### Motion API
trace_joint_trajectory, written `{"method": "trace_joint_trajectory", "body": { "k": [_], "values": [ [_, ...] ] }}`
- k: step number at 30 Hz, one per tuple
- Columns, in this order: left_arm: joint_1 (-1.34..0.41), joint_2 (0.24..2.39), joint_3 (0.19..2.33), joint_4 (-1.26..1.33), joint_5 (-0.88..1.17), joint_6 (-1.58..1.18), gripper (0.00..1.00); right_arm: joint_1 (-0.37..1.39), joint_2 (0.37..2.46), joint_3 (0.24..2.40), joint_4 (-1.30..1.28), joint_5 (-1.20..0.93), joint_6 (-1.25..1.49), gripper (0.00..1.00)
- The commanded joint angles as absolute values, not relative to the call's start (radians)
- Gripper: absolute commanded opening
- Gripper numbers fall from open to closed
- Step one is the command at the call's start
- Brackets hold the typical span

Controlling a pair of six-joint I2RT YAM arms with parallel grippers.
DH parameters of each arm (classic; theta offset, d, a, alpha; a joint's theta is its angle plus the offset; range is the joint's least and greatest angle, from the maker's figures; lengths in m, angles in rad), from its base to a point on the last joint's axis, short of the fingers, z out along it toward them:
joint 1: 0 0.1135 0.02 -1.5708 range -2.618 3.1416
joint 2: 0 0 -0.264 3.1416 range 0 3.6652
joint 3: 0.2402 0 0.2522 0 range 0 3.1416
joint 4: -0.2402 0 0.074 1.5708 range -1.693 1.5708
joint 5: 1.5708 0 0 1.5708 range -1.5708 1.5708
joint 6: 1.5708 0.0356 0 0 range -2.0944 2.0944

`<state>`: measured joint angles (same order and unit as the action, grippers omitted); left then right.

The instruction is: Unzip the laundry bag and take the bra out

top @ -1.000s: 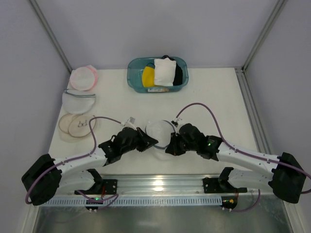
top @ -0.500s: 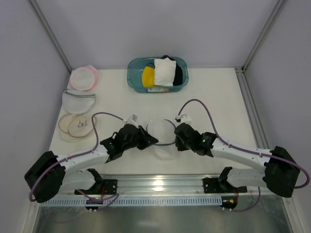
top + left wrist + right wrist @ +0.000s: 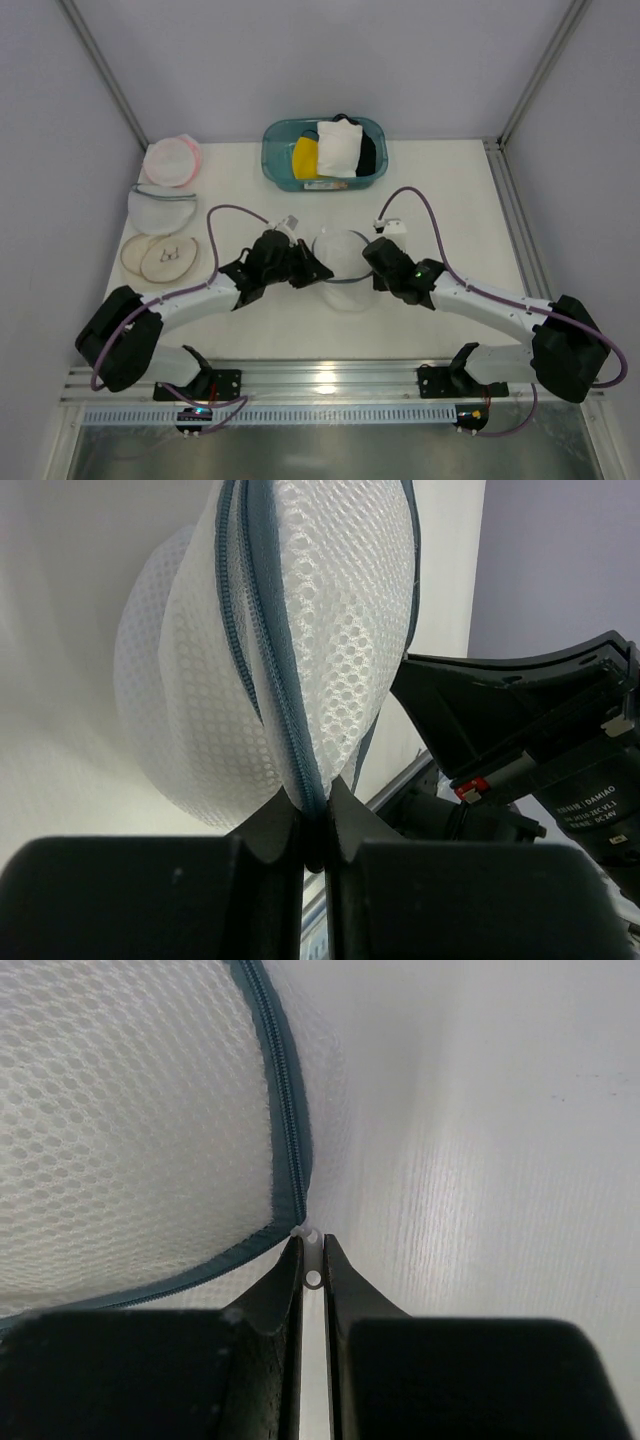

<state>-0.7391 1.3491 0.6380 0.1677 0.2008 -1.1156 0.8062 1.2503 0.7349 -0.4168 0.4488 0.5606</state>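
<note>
The laundry bag [image 3: 342, 266], a white mesh pouch with a grey-blue zipper rim, lies mid-table between both grippers. My left gripper [image 3: 313, 272] is shut on the bag's zipper rim [image 3: 300, 770] at its left side. My right gripper [image 3: 374, 262] is shut on the small white zipper pull [image 3: 312, 1260] at the bag's right edge. The mesh fills part of the left wrist view [image 3: 270, 650] and the left half of the right wrist view [image 3: 130, 1120], where the rim parts at the pull. The bra is hidden; I cannot make it out through the mesh.
A teal bin [image 3: 274, 158] at the back holds a yellow garment [image 3: 305, 156], a white pad [image 3: 338, 148] and something black. At far left lie a pink-rimmed pouch [image 3: 170, 160], a white mesh pouch [image 3: 160, 207] and a beige-rimmed pouch [image 3: 158, 258].
Both grippers and the bag have moved away from the near edge toward the table's middle. The right gripper has travelled round the bag's right side with the pull.
</note>
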Motion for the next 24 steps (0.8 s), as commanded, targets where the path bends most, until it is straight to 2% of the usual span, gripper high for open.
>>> {"method": "trace_joint_trajectory", "body": {
  "k": [1, 2, 5, 6, 9, 13, 15, 18, 21, 24],
  "values": [
    [-0.694, 1.408, 0.681, 0.178, 0.25, -1.002, 0.04, 0.772, 1.212, 0.747, -0.482, 0.588, 0.511, 0.04],
    [-0.687, 1.425, 0.69, 0.199, 0.252, -0.991, 0.07, 0.772, 1.201, 0.741, -0.479, 0.574, 0.511, 0.04],
    [-0.661, 1.512, 0.719, 0.28, 0.276, -0.988, 0.51, 0.773, 1.163, 0.71, -0.469, 0.526, 0.515, 0.04],
    [-0.658, 1.535, 0.727, 0.299, 0.282, -1.002, 0.69, 0.772, 1.157, 0.706, -0.468, 0.508, 0.52, 0.04],
    [-0.653, 1.597, 0.742, 0.334, 0.285, -1.041, 0.86, 0.772, 1.144, 0.683, -0.462, 0.471, 0.529, 0.04],
    [-0.655, 1.565, 0.664, 0.402, 0.238, -1.121, 0.92, 0.775, 1.135, 0.666, -0.446, 0.427, 0.531, 0.04],
    [-0.66, 1.476, 0.583, 0.428, 0.2, -1.155, 0.95, 0.778, 1.12, 0.66, -0.439, 0.408, 0.532, 0.04],
    [-0.686, 1.303, 0.51, 0.333, 0.091, -1.186, 0.97, 0.79, 1.079, 0.635, -0.402, 0.329, 0.525, 0.04],
    [-0.739, 1.122, 0.477, 0.232, 0.008, -1.198, 0.99, 0.796, 1.008, 0.571, -0.296, 0.125, 0.499, 0.04],
    [-0.776, 1.046, 0.476, 0.189, -0.017, -1.207, 1.0, 0.796, 0.96, 0.52, -0.157, -0.115, 0.497, 0.04]
  ]
}}
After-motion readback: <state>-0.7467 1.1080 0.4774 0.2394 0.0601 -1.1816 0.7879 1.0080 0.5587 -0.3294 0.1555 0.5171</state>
